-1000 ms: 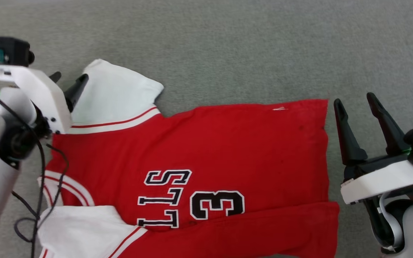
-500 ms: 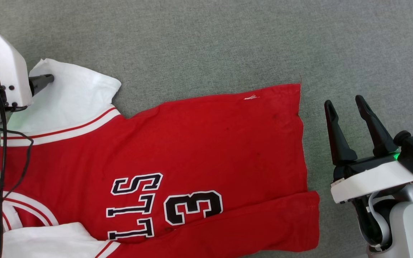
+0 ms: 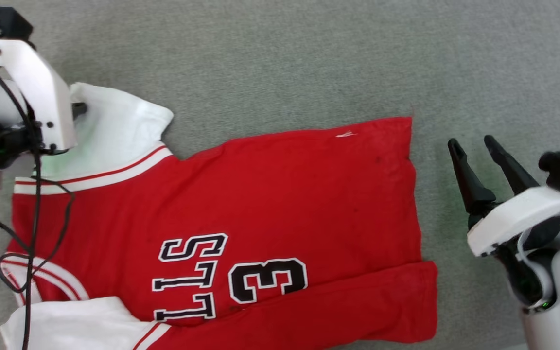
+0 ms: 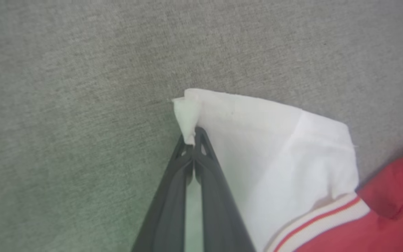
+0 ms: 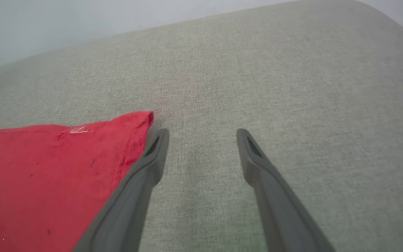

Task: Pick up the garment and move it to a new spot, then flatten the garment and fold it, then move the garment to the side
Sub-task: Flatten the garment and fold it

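Red and white, the garment (image 3: 260,204) lies spread out flat on the grey fabric surface (image 3: 309,58). Its front faces up, so the black number 3 (image 3: 268,281) and the letters show. The bottom hem is on the robot's right side and the neck is on its left. A strip of red is folded over along the near edge.

The left gripper (image 4: 194,138) has its two fingers pressed tight together. They pinch a little bit of cloth at the far corner of the white sleeve (image 4: 264,150).

The right gripper (image 3: 473,144) sits just beside the hem with its fingers spread wide. Between them is only grey fabric. One finger (image 5: 145,175) is right next to the red corner, but I cannot tell if it touches.

A black cable (image 3: 34,209) hangs from the left arm over the shoulder part of the shirt
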Motion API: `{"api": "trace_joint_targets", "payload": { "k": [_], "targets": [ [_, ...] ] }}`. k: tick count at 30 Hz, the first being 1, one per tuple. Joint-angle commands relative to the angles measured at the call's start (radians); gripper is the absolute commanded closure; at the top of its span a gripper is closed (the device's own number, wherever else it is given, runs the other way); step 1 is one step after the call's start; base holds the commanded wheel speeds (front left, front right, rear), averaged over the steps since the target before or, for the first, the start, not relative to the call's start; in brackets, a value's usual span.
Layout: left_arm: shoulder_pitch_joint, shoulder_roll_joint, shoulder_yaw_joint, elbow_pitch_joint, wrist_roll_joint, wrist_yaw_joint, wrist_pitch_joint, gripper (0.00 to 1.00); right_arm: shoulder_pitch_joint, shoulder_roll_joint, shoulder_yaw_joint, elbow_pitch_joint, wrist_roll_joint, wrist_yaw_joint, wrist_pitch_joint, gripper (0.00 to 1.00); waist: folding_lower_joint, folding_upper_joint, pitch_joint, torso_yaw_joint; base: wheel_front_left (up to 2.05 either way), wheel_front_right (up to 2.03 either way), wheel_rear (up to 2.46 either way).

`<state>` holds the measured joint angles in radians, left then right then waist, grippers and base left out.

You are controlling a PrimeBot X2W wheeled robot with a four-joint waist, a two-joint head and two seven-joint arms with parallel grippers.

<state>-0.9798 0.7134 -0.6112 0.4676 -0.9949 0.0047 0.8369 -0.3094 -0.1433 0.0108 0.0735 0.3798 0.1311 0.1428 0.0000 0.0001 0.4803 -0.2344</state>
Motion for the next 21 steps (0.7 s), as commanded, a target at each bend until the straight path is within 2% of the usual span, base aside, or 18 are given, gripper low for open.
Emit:
{"api": "trace_joint_targets", "payload": {
  "k": [1,6,11,21],
  "targets": [
    [0.01,-0.007,-0.007,-0.006,0.01,-0.006,-0.013,1.0,-0.036,-0.029,0.014,0.022,0.028,-0.001,0.045,0.0,0.0,-0.0001,-0.009,0.023,0.0,0.0,0.0],
    [-0.029,-0.012,-0.001,-0.05,0.038,-0.022,-0.069,1.0,-0.106,-0.127,0.079,0.066,0.124,-0.001,0.235,0.0,0.0,-0.0001,-0.004,0.073,0.0,0.0,0.0],
    [-0.043,-0.008,0.002,-0.098,0.053,-0.022,-0.099,1.0,-0.183,-0.189,0.132,0.078,0.19,-0.001,0.393,0.0,0.0,-0.0001,0.017,0.118,0.0,0.0,0.0],
    [-0.032,-0.019,0.0,-0.144,0.062,-0.032,-0.142,1.0,-0.283,-0.238,0.233,0.135,0.239,-0.001,0.594,0.0,0.0,-0.0001,0.044,0.174,0.0,0.0,0.0]
  ]
}}
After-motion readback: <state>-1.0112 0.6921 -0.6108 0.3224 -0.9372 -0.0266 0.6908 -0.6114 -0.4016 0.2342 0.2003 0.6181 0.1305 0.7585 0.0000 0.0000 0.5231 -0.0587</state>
